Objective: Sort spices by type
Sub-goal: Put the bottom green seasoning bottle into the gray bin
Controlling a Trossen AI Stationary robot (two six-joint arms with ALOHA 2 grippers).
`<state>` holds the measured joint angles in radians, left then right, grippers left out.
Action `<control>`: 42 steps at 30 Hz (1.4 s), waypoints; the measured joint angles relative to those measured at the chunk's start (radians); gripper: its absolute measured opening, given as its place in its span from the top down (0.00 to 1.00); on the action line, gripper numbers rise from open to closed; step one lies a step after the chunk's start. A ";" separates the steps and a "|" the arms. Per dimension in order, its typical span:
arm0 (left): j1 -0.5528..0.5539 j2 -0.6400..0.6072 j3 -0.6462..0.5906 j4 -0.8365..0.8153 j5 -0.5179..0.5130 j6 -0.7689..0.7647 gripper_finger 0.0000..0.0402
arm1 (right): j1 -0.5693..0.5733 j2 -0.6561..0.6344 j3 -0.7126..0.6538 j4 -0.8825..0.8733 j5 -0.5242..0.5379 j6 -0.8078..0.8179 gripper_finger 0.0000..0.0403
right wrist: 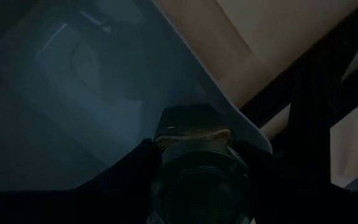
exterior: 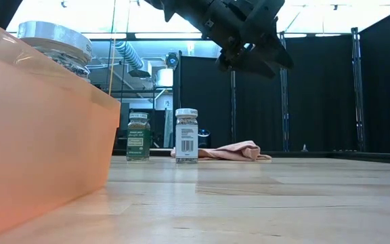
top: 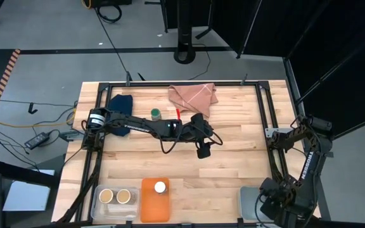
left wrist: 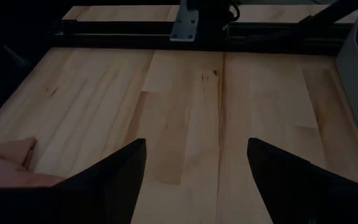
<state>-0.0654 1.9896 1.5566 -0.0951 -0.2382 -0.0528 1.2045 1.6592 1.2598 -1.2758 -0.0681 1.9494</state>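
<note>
My right gripper (right wrist: 194, 165) is shut on a small spice jar (right wrist: 197, 177) over a grey bin (right wrist: 104, 81) at the table's near right corner (top: 249, 201). My left gripper (left wrist: 194, 162) hangs open with nothing between its fingers, above mid-table (top: 203, 151). A green-lidded jar (top: 155, 114) stands on its base at the far side. In the low view a white-lidded jar (exterior: 186, 134) stands next to the green-lidded jar (exterior: 138, 135). Two tan-lidded jars (top: 116, 196) sit in a clear bin. One white-lidded jar (top: 160, 187) sits in an orange bin (top: 155, 201). My right gripper pinches the jar between its two fingers, one on each side of the round body (right wrist: 166, 171). The fingers come from above, pointing down. The jar hangs clear above the grey bin's floor. Which way its lid points I cannot tell.
A pink folded cloth (top: 193, 95) and a dark blue cloth (top: 120, 101) lie at the far edge. A black frame (top: 262, 114) runs around the working area. Bare wood (top: 233, 164) lies between the bins and the far jars.
</note>
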 joint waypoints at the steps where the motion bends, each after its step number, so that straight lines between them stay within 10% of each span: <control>1: 0.000 0.000 0.000 0.000 0.000 0.000 0.29 | 0.000 0.000 0.000 0.000 0.000 -0.013 0.48; 42: 0.000 0.000 0.000 -0.001 -0.016 0.000 0.29 | 0.057 0.000 0.000 0.045 0.101 -0.158 0.44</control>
<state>-0.0654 1.9896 1.5566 -0.0957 -0.2546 -0.0530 1.2613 1.6592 1.2598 -1.2304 0.0330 1.7913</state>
